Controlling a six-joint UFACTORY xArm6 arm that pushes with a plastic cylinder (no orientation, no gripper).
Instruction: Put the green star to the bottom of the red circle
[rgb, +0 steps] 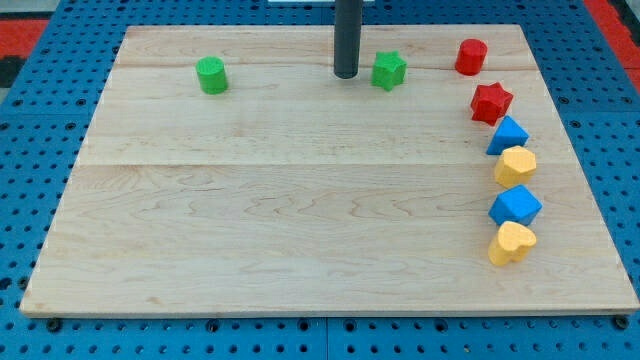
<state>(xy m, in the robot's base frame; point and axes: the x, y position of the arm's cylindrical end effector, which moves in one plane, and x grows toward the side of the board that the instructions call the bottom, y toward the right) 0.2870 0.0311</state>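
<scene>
The green star (389, 70) lies near the top of the wooden board (300, 220), a little right of centre. The red circle (471, 56) is a red cylinder at the top right, to the right of the star and slightly higher. My tip (346, 75) is just left of the green star, with a small gap between them. The dark rod rises straight up out of the view's top.
A green cylinder (211, 76) sits at the top left. Down the right side run a red star (491, 102), a blue block (508, 136), a yellow block (516, 166), another blue block (515, 206) and a yellow heart (512, 243).
</scene>
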